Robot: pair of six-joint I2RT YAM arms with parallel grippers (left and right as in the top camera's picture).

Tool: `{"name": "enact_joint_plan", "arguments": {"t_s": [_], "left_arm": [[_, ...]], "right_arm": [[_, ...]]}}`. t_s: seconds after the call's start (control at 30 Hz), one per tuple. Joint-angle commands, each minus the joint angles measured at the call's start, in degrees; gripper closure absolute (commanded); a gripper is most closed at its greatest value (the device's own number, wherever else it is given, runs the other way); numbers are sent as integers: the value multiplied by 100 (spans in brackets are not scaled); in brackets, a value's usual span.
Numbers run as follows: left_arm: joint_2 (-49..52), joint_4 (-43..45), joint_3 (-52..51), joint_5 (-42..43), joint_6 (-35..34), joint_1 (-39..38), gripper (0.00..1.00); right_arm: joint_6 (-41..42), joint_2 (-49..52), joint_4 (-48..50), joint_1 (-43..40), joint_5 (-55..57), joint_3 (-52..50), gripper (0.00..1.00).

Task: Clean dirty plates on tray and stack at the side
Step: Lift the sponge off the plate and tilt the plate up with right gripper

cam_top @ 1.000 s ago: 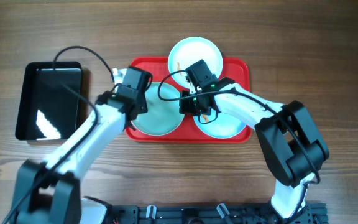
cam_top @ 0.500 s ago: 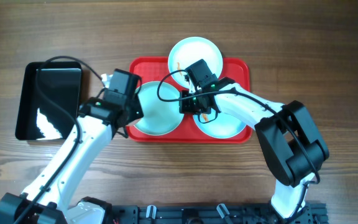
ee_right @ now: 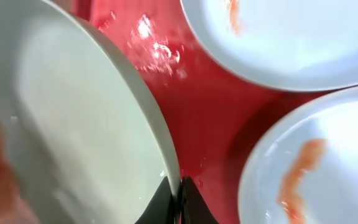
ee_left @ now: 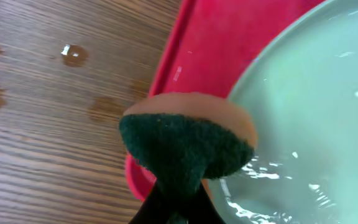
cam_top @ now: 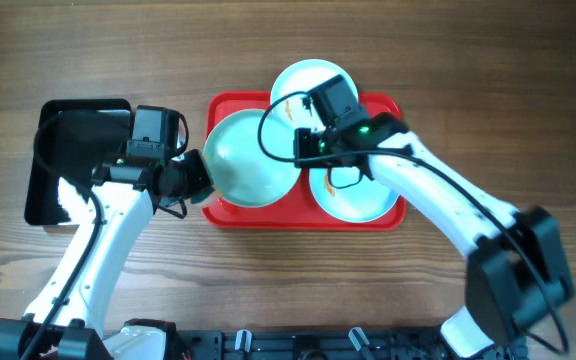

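Two robot arms work over a red tray [cam_top: 388, 110] at the middle of a wooden surface [cam_top: 508, 60], seen from overhead. The right claw [cam_top: 303, 145] is pinching the rim of the lifted plate [cam_top: 253, 160] at its 3 o'clock edge, fingers pressed together on either side of the rim. This plate sits over the tray's 9 o'clock half and overhangs the left rim a little. The right wrist view shows it tilted, the rim edge-on between the fingers [ee_right: 166, 202]. Whether its lower edge rests on the tray cannot be told.

The left claw [cam_top: 190, 178] comes in from 9 o'clock and is pinching a sponge [ee_left: 188, 143], dark green on its face with an orange-brown back, its dark fingers [ee_left: 166, 208] closed on the sponge's lower part. In the left wrist view the sponge meets the plate's rim, and the pale inside of the plate carries bright wet glints. Small drops of water [ee_left: 73, 55] lie on the wood beside the tray.

The other two plates lie flat. The far plate [cam_top: 318, 75] is at the tray's 12 o'clock, reaching out over the far rim, with an orange smear near its left edge. The near plate [cam_top: 358, 200] lies at about 4 o'clock inside the tray, and the right wrist view shows an orange streak on it too.

A glossy black tray [cam_top: 78, 165] lies on the surface at 9 o'clock, well apart from the red one.
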Motion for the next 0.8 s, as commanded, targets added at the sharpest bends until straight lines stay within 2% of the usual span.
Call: {"name": "enact_joint_plan", "arguments": {"t_s": [0.0, 0.27, 0.43, 0.77], "left_arm": [[-66, 9, -24, 306, 155, 37, 96], [-66, 20, -24, 302, 160, 37, 96], [-59, 48, -24, 302, 179, 37, 96], [-59, 219, -26, 302, 175, 37, 96]], "right_arm": [[-280, -413, -442, -17, 857, 343, 96], [-369, -533, -975, -17, 2197, 382, 96], [-382, -533, -885, -15, 2413, 385, 96], [-535, -533, -883, 352, 3654, 389, 96]]}}
